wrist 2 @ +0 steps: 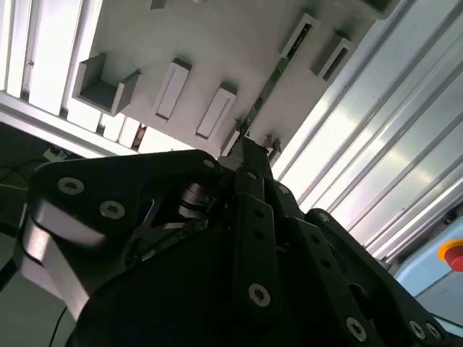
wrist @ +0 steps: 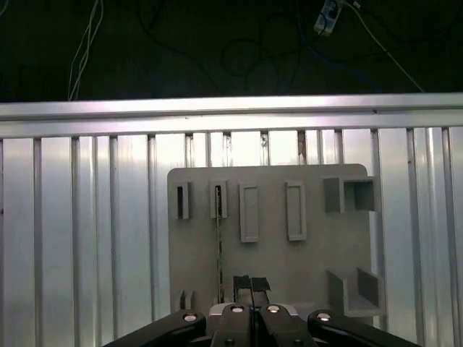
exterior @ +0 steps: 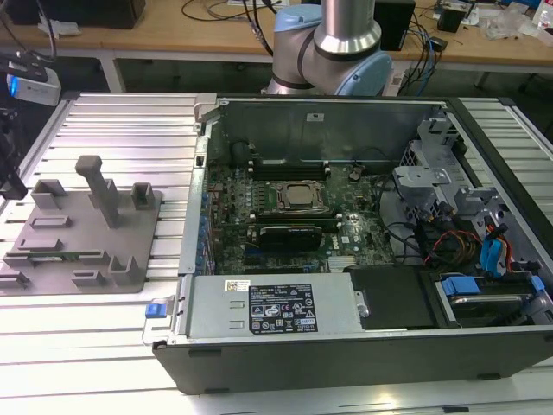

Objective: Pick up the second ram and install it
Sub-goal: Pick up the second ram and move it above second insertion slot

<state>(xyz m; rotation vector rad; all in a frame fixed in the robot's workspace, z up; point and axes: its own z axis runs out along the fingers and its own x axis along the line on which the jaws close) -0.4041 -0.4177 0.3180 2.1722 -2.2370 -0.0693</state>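
The end effector (wrist: 250, 283), its fingertips pressed together and gripping nothing, hangs above a gray holder plate (wrist: 311, 267) in both wrist views. The second ram (wrist: 219, 246) stands on edge in one of the plate's slots, just beside the fingertips and apart from them. The plate lies on a ribbed metal tabletop (wrist: 94, 238). In the exterior view, an open computer case (exterior: 285, 346) sits to the plate's right, its CPU (exterior: 302, 196) exposed.

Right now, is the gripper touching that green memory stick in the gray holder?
Apart. In the first wrist view, bare gray holder shows between the gripper and the memory stick.
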